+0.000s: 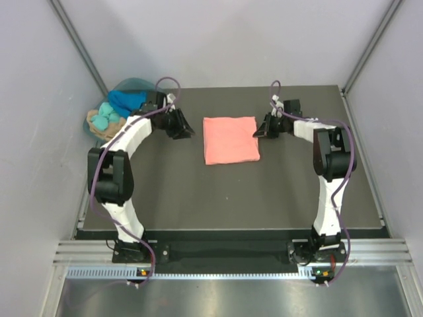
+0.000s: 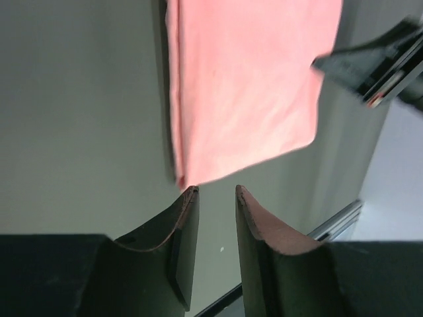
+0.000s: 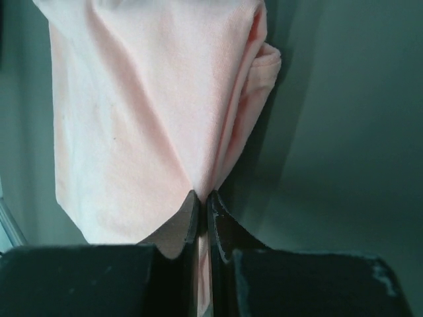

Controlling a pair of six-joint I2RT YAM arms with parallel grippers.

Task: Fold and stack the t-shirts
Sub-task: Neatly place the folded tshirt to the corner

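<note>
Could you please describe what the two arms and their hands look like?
The left arm and right arm have white shells with black joints, and a purple cable loops along each. The left hand and right hand are black, each with two curved dark fingers tapering to thin tips.

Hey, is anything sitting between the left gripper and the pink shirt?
Nothing visible. Only bare table lies between the open left gripper and the near edge of the pink shirt. The right gripper is shut on the shirt's opposite edge, out of that path.
</note>
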